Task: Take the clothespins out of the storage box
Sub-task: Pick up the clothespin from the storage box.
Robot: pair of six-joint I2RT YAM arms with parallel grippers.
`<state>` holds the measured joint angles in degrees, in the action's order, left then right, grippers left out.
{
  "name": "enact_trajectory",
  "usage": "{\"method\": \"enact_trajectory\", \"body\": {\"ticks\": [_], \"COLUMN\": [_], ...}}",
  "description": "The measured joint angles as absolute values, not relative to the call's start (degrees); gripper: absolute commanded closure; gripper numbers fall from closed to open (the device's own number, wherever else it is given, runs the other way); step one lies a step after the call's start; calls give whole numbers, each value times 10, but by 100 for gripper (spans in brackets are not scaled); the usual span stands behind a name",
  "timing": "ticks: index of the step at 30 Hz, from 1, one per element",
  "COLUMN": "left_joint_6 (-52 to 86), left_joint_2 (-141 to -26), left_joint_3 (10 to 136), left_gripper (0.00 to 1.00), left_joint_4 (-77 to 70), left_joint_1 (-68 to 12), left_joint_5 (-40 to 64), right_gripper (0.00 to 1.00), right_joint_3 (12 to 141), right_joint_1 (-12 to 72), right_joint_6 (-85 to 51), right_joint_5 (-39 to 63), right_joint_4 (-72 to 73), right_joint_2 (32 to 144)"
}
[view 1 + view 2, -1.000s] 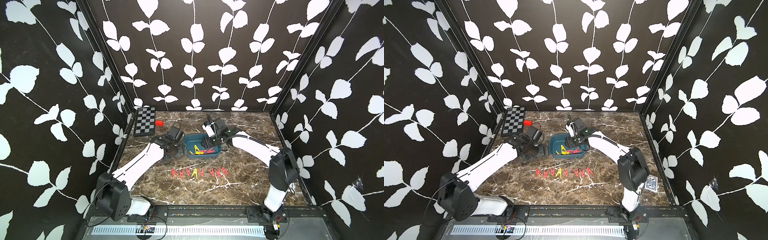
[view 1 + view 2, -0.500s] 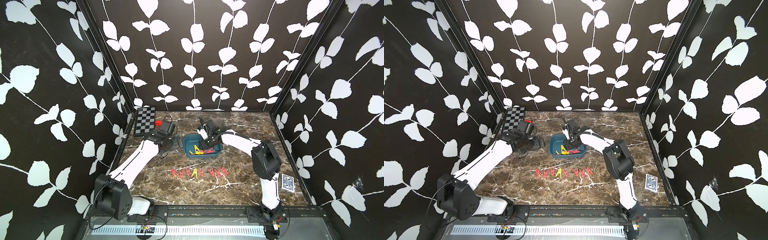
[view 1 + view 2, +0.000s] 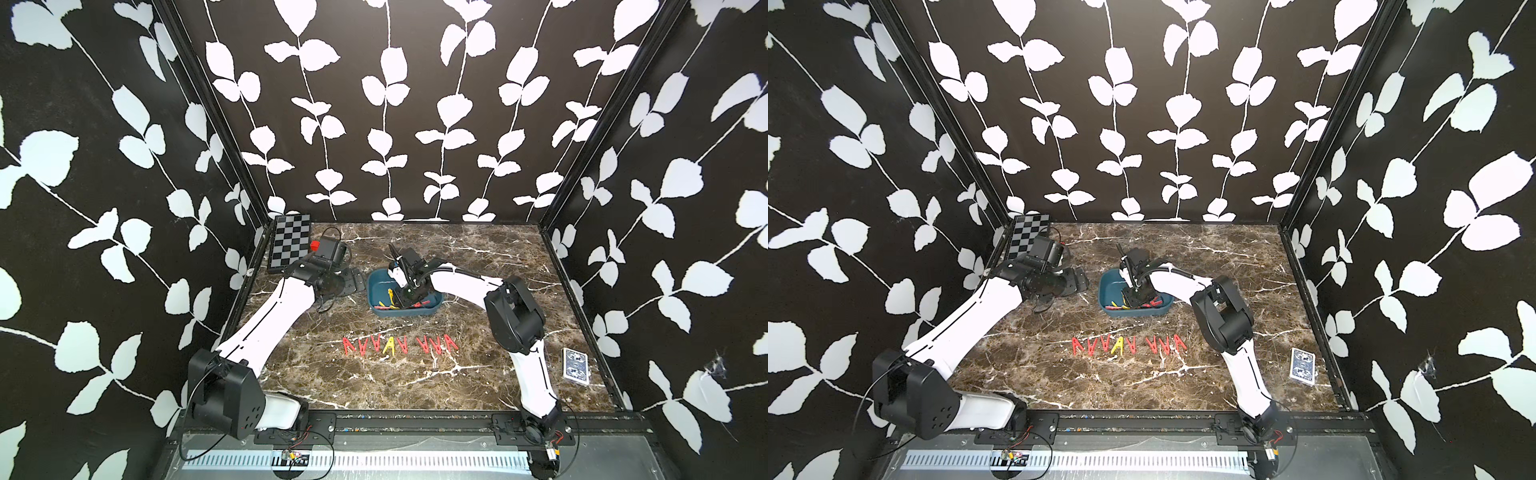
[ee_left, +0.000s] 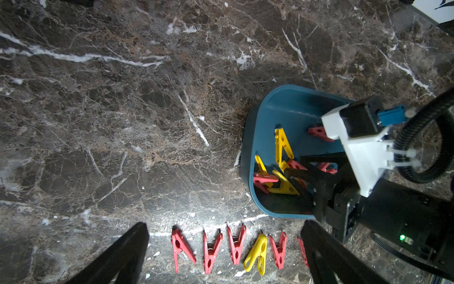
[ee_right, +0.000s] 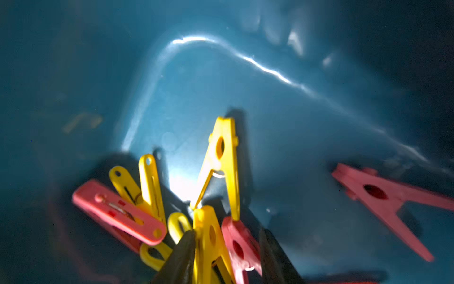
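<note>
- Left of centre in a top view, the left gripper (image 3: 354,281) hovers beside the storage box (image 3: 399,312), jaws wide and empty, seemingly keeping clear.
- At centre, the right gripper (image 5: 226,246) reaches into the box. Its jaws stand narrow around a yellow clothespin (image 5: 208,241) and a red neighbour, but a firm grip cannot be told.
- Below the box, removed clothespins (image 3: 399,345) lie in a row.

Red and yellow clothespins (image 4: 256,253), teal storage box (image 4: 290,110), brown white-veined table (image 4: 122,110), seemingly black-and-grey checkerboard (image 3: 290,239).
</note>
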<state>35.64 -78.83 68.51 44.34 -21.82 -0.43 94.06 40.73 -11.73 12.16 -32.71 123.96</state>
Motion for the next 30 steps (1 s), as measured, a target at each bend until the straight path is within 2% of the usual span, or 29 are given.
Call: {"method": "enact_trajectory", "body": {"ticks": [2,10,21,24,30], "left_joint_6": [355,353,354,354,354], "left_joint_2": [-788,-788,-788,-788,-788], "left_joint_3": [685,685,685,685,685], "left_gripper": [1,1,1,1,1], "left_joint_4": [444,444,444,444,444], "left_joint_1": [-217,-217,-216,-216,-215], "left_joint_5": [-3,-2,2,2,2], "right_gripper": [65,70,70,74,65], "right_joint_3": [951,973,997,999,1004], "right_joint_1": [408,409,408,408,408], "right_joint_6": [-116,-116,-116,-113,-111], "right_joint_5": [115,89,81,81,81], "right_joint_4": [-331,-336,-337,-338,-339], "right_joint_2": [1246,1254,1275,1276,1284]}}
